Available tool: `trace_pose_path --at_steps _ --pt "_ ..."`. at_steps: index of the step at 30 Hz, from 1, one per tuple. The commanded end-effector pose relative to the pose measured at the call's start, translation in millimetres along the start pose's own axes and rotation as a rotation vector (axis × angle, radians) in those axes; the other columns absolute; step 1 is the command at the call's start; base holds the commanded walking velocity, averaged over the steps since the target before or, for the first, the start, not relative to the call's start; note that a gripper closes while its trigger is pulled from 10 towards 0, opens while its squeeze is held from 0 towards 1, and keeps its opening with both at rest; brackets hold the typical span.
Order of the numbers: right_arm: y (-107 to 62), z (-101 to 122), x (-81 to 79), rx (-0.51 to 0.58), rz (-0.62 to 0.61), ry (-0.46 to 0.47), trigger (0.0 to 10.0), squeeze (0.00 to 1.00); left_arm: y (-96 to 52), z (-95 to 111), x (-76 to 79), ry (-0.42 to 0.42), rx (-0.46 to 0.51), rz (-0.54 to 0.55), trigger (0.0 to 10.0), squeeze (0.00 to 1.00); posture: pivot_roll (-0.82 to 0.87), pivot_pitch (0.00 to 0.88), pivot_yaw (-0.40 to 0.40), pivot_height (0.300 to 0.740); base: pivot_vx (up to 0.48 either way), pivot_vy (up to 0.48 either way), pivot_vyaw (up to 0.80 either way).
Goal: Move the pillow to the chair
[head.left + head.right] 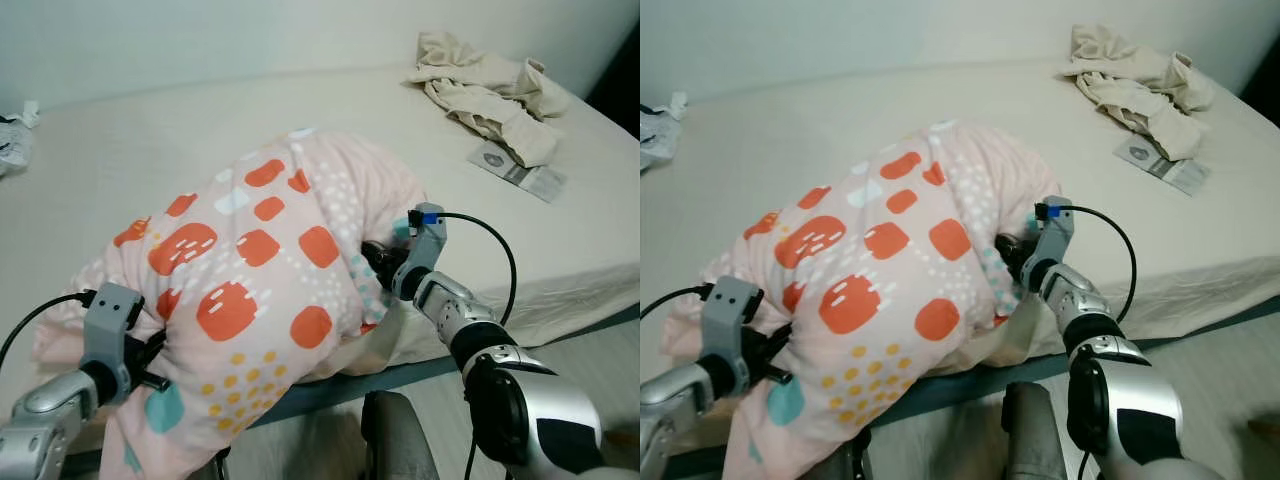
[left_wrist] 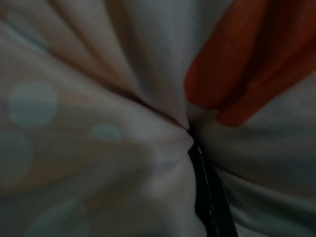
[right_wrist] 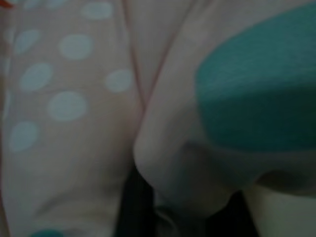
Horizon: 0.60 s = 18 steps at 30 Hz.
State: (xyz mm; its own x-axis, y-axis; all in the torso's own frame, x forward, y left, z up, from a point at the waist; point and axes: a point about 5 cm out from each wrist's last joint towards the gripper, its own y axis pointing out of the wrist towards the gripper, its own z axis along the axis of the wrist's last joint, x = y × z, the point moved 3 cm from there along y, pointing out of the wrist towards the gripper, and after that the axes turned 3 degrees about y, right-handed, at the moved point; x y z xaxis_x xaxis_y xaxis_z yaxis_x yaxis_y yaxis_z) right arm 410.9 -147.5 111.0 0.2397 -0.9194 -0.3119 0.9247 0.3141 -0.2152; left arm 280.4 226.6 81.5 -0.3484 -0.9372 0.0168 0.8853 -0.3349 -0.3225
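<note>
A big pink pillow [image 1: 250, 290] with orange, teal and white spots bulges over the near edge of the bed [image 1: 150, 150], part of it hanging below the mattress. My left gripper [image 1: 155, 365] is sunk into its lower left side and shut on a fold of fabric; one black finger [image 2: 210, 197] shows against the cloth in the left wrist view. My right gripper [image 1: 378, 262] presses into the pillow's right side, its tips buried. Bunched pillow fabric [image 3: 163, 163] sits between its dark fingers [image 3: 133, 207].
A crumpled beige cloth [image 1: 490, 90] and a small booklet [image 1: 517, 170] lie on the bed's far right. A white bag [image 1: 12, 140] sits at the far left edge. A grey rounded object [image 1: 395, 435] stands below the mattress edge, with floor [image 1: 590, 370] to its right.
</note>
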Motion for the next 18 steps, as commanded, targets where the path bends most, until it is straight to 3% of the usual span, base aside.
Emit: trace_pose_path --at_steps 1,6,7,8,11,12,13,15,18 --pt "-0.2 -14.0 -7.0 -0.008 0.0 -0.104 0.0 0.0 11.0 -7.6 26.4 -0.038 -0.022 -0.058 0.0 0.0 0.05 0.124 -0.058 0.566 0.0 0.0 0.0" --pt "-2.4 -6.3 -7.4 0.089 -0.055 -0.143 0.0 0.0 21.9 -2.9 30.6 -0.117 0.021 0.021 0.0 0.0 0.03 0.091 -0.044 0.566 0.0 0.0 0.0" --pt "-2.4 5.1 -23.1 0.19 -0.033 -0.154 0.0 0.0 31.1 9.2 31.8 -0.203 0.064 0.091 0.0 0.0 0.02 0.07 -0.028 0.566 0.0 0.0 0.0" --pt "-2.4 5.1 -23.1 0.19 -0.033 -0.154 0.0 0.0 31.1 9.2 31.8 -0.203 0.064 0.091 0.0 0.0 0.02 0.07 -0.028 0.566 0.0 0.0 0.0" --pt "-3.9 13.8 -76.2 0.306 0.148 -0.248 0.0 0.0 50.4 36.4 40.1 -0.299 0.142 0.158 0.0 0.0 0.0 0.055 -0.024 0.566 0.0 0.0 0.0" --pt "-3.9 13.8 -76.2 0.306 0.148 -0.248 0.0 0.0 50.4 36.4 40.1 -0.299 0.142 0.158 0.0 0.0 0.0 0.055 -0.024 0.566 0.0 0.0 0.0" --pt "-5.2 14.2 -87.3 0.324 0.191 -0.27 0.0 0.0 54.3 41.8 42.9 -0.305 0.155 0.164 0.0 0.0 0.0 0.055 -0.024 0.566 0.0 0.0 0.0" --pt "-10.4 8.8 -110.4 0.357 0.286 -0.404 0.0 0.0 65.8 52.4 52.6 -0.314 0.188 0.172 0.0 0.0 0.0 0.043 -0.024 0.566 0.0 0.0 0.0" --pt "-14.7 -1.2 -123.4 0.373 0.348 -0.493 0.0 0.0 74.1 53.7 54.2 -0.34 0.201 0.221 0.0 0.0 -0.02 0.03 -0.017 0.566 0.0 0.0 0.0"
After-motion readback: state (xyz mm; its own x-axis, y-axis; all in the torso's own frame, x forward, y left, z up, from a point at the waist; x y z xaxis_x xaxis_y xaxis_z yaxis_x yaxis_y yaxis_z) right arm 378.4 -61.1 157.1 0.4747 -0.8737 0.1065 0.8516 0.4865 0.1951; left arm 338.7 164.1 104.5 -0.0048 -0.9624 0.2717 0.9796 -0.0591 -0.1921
